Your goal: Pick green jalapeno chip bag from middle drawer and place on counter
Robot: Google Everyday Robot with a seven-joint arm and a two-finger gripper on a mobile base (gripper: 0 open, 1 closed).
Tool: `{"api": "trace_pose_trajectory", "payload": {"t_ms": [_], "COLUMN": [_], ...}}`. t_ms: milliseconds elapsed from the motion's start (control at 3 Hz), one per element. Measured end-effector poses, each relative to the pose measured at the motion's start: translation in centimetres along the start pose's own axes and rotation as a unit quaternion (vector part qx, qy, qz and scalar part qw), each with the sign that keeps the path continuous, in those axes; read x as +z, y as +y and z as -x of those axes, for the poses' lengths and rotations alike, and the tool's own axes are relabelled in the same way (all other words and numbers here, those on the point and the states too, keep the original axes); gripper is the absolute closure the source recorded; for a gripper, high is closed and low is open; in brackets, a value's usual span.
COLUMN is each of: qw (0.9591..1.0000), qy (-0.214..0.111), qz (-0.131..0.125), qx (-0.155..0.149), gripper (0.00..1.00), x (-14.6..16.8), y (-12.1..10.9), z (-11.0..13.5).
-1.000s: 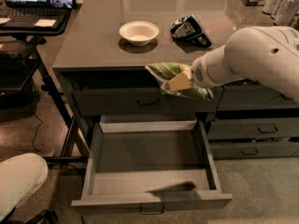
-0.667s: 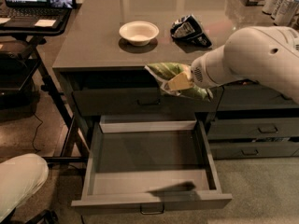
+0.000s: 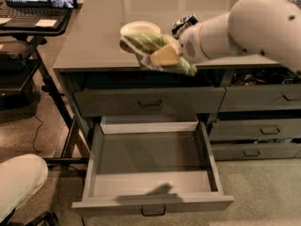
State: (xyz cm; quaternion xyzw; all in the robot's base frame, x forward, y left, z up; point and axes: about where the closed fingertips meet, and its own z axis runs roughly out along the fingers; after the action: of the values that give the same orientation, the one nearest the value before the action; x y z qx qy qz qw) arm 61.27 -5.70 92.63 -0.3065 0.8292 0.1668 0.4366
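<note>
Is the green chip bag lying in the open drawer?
No, the gripper holds the green jalapeno chip bag at counter height, above the middle drawer.

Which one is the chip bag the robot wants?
Look at the big grey counter above the open drawer. At its front edge, in front of the white bowl, the gripper holds the chip bag in the air. It is the only crinkled green-and-white packet; the other bag behind is black and white.

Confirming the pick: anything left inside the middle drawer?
Drawer shows only bare floor and a shadow. The strip just behind its front panel is hidden. Bag hangs in the pincer, over the counter edge.
</note>
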Motion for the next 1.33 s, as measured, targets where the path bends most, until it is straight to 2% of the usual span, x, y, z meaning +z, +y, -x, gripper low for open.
{"api": "trace_pose_trajectory", "payload": {"t_ms": [333, 667, 1000, 1333], "qw": [0.9945, 0.9818, 0.9714, 0.966], "qy": [-0.062, -0.112, -0.137, -0.154], "qz": [0.053, 0.098, 0.12, 0.111], "qx": [-0.067, -0.118, -0.152, -0.176], "gripper": [1.0, 1.0, 1.0, 1.0], "x": [1.2, 3.5, 6.5, 9.9], "y": [2.1, 3.9, 6.7, 10.0], "z": [7.0, 13.0, 16.8, 19.3]}}
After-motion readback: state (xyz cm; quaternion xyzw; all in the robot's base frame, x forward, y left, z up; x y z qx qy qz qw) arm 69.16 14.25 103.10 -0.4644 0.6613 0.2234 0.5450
